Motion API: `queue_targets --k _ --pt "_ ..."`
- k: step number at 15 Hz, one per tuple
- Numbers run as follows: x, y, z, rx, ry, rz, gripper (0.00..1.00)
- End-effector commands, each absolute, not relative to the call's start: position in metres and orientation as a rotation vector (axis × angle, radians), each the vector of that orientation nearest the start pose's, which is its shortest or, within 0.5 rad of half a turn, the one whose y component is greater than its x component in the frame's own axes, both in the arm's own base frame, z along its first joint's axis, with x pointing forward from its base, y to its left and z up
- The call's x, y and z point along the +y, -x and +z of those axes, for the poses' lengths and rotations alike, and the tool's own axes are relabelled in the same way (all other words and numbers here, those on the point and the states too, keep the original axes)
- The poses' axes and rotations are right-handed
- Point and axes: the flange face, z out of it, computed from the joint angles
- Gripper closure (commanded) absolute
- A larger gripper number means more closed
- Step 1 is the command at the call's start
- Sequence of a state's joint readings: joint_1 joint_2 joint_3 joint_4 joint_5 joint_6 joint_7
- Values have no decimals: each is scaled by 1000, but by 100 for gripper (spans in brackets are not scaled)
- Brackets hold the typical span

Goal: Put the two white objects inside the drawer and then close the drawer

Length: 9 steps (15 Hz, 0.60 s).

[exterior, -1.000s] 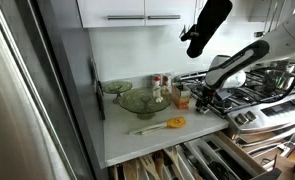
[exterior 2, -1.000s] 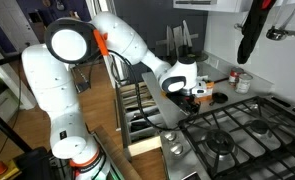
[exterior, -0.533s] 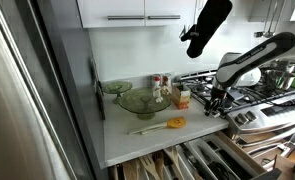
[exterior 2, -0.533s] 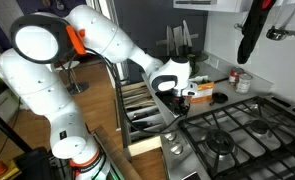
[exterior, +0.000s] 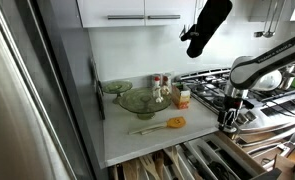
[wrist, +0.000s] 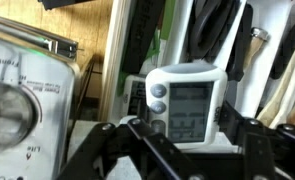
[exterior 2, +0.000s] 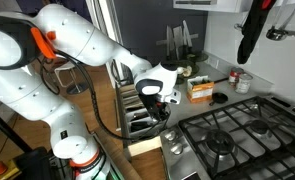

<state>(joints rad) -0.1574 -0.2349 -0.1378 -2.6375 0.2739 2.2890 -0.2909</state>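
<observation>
Arm swung off counter, now over open drawer — fingers half-closed, clamping one white object.

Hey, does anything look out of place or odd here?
Nothing spilled or damaged. The drawer stands open, and the fingers hold a white gadget with a screen above its cutlery, an odd fit there.
</observation>
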Motion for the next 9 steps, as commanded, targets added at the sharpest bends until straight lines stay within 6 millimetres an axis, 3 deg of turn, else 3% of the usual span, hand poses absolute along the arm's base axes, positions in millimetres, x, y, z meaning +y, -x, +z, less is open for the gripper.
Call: queue_targets --k 1,5,6,7,9 --pt "-94 -367 304 332 2833 143 55" --pt "-89 -362 289 393 2858 147 55" --pt "-89 -362 287 403 2876 130 25" --pt "-89 -363 288 421 2881 105 5" --pt "-88 -363 292 453 2890 41 6"
